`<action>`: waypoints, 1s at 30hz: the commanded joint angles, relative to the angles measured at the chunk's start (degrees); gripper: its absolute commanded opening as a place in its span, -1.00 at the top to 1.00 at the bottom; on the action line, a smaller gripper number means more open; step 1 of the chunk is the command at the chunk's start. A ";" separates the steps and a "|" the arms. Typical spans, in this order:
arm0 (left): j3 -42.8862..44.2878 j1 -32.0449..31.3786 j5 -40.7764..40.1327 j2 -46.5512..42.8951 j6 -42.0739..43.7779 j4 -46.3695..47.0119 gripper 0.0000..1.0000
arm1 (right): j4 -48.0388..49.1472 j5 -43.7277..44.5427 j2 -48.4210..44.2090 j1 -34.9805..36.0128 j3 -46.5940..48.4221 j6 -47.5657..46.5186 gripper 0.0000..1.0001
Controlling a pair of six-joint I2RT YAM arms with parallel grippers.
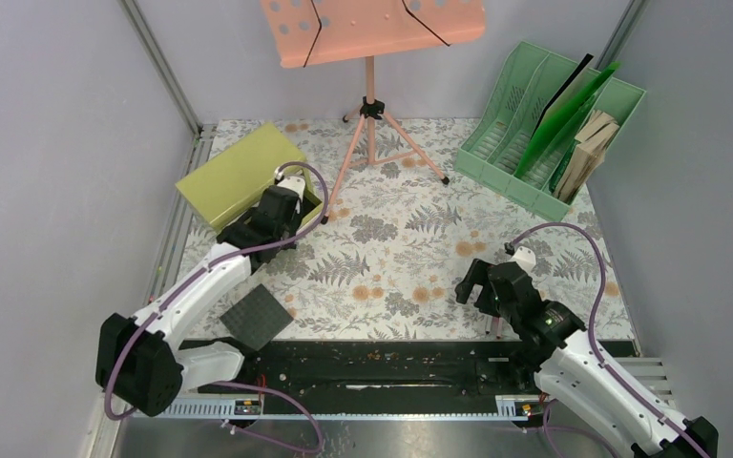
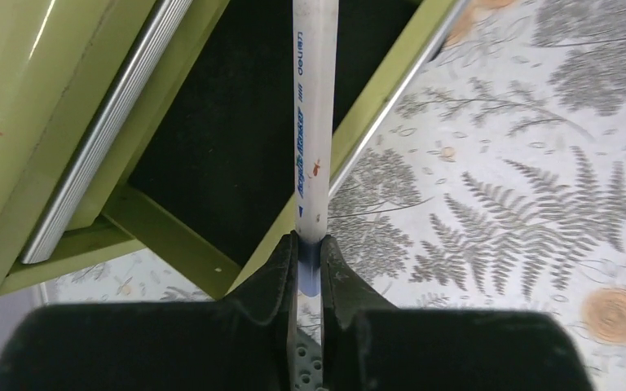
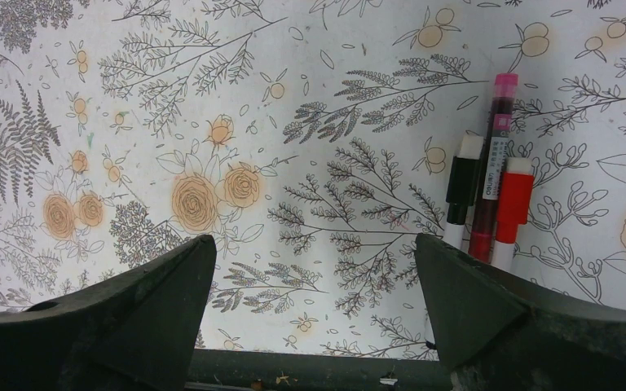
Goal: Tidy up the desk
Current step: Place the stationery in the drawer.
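The desk (image 1: 396,250) is a fern-and-flower printed tabletop. At its back left, my left gripper (image 1: 289,194) hangs over the open drawer (image 2: 236,130) of an olive-yellow cabinet (image 1: 234,172). In the left wrist view the left gripper (image 2: 310,262) is shut on a white pen (image 2: 311,122) with blue lettering, which points out over the drawer's dark inside. My right gripper (image 1: 482,283) hovers low over the desk at the front right. It stands wide open (image 3: 314,281) with nothing between its fingers.
Three pens lie just right of the right gripper: a black-capped marker (image 3: 462,181), a dark red pen (image 3: 495,155), a red-capped marker (image 3: 513,204). A black square pad (image 1: 258,316) lies front left. A peach music stand (image 1: 372,95) and a green file rack (image 1: 554,124) stand at the back.
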 commanded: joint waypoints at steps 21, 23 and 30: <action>9.19 0.21 -19.06 14.84 2.67 -6.60 0.36 | 0.50 0.81 1.71 -0.93 0.91 -0.23 -0.99; 9.15 0.22 -19.76 14.36 2.67 -6.67 0.11 | 0.53 0.73 1.74 -0.98 0.88 -0.31 -0.99; 8.10 0.20 -18.32 10.75 2.96 -5.78 -0.31 | 0.50 0.61 1.83 -1.11 0.90 -0.31 -0.99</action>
